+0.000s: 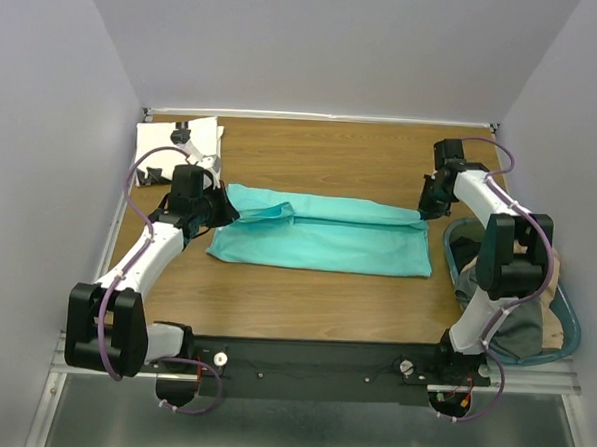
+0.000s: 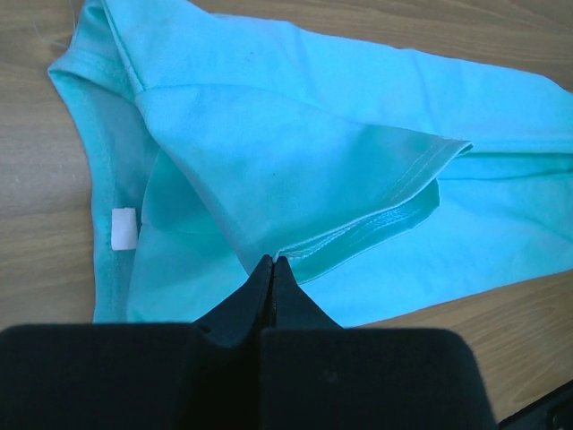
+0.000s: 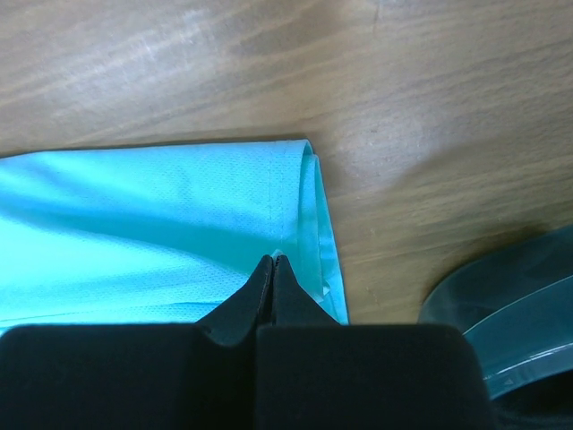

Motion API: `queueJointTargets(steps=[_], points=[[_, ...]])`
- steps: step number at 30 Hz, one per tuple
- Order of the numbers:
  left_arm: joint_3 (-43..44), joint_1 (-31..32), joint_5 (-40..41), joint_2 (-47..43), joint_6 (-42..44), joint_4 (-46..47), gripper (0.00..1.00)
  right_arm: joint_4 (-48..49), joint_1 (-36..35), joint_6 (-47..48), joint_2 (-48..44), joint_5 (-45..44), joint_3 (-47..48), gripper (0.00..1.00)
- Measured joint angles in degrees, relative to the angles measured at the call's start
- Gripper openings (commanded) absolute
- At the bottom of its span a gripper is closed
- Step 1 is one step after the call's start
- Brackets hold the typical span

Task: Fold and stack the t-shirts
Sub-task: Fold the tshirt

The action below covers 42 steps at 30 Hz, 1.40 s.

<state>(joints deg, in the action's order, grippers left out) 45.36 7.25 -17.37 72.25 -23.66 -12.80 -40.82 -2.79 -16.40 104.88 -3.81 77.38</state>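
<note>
Arms extended; left end effector [image 1: 219,207], right end effector [image 1: 427,205] both clamped closed.

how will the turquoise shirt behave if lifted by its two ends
Probably floppy: the turquoise t-shirt lies in soft folds, so its middle would likely sag between the left gripper and right gripper. It looks thin, so likely light.

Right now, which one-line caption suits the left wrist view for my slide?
Left hand pinched shut on the folded bright turquoise cloth t-shirt over the brown wooden table.
</note>
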Motion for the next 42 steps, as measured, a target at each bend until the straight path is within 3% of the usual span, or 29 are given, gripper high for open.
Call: queueJointTargets(steps=[3, 5, 9, 12, 18, 22, 28, 31, 34, 42], points=[[-1.4, 0.0, 0.0, -0.9, 0.0, -0.4, 0.00, 0.3, 0.0, 0.0, -0.3, 0.0, -1.6, 0.01], [-2.1, 0.0, 0.0, -1.6, -0.1, -0.7, 0.00, 0.3, 0.0, 0.0, -0.4, 0.0, -2.3, 0.13], [-3.1, 0.0, 0.0, -3.8, -0.9, -3.2, 0.30, 0.6, -0.1, -0.3, -2.6, -0.2, -4.4, 0.42], [-3.8, 0.0, 0.0, -6.6, -1.7, -5.2, 0.39, 0.5, -0.2, -0.1, -5.8, -0.2, -6.2, 0.48], [-4.1, 0.0, -0.1, -14.6, -3.9, -7.7, 0.39, 0.5, -0.3, -0.2, -10.3, -0.2, -6.8, 0.52], [-4.1, 0.0, -0.2, -13.7, -4.8, -7.0, 0.39, 0.6, -0.3, -0.2, -9.9, 0.1, -6.7, 0.50], [-0.2, 0.0, 0.0, -1.1, -4.9, -6.0, 0.39, 0.9, -0.3, 0.0, -5.1, 1.7, -3.1, 0.38], [2.6, 0.0, 0.0, 3.5, -4.9, -5.3, 0.35, 1.4, -0.3, 0.0, -3.5, 3.7, -2.4, 0.22], [4.7, 0.0, 0.1, 6.5, -4.9, -4.2, 0.34, 1.5, -0.6, 0.0, -2.5, 4.9, -2.4, 0.13], [5.6, 0.0, 0.1, 11.7, -4.0, -3.2, 0.34, 2.4, -1.6, -0.6, -2.3, 6.5, -5.6, 0.05]])
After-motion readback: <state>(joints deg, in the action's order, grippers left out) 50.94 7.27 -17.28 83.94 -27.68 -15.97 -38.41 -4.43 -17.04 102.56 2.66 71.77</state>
